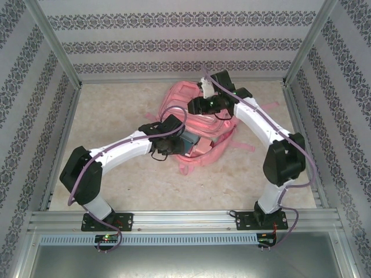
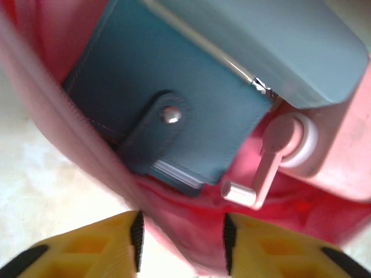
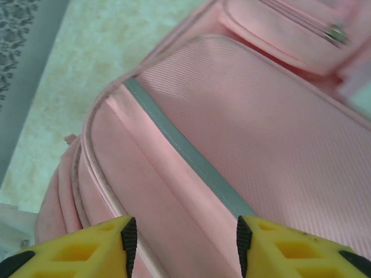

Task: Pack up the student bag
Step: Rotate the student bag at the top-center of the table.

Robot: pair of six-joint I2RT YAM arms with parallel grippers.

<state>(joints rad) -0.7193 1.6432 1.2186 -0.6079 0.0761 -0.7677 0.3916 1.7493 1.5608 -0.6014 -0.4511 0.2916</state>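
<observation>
The student bag is seen lying flat in the middle of the table, slightly towards the far wall, with pink straps trailed out to the right. It is reached by both arms from the near edge. The left gripper is placed at the bag's near-left side, right over the open mouth, and its yellow fingers are held moderately apart. The pink rim of the opening is caught in the gap between them, though whether the pads are pressed on it cannot be told. Inside the bag, a dark blue wallet with a snap-fastened tab is seen, tucked against the pink lining. A light blue case is laid just beside and partly over it, and a pink item with a white ring and a small lever is lodged at the right of the wallet. The right gripper is poised over the far part of the bag, its jaws parted about halfway, and nothing is held between them. Beyond them, ribbed pink fabric crossed by a grey stripe is shown, and a metal zip pull is glimpsed on a pocket.
</observation>
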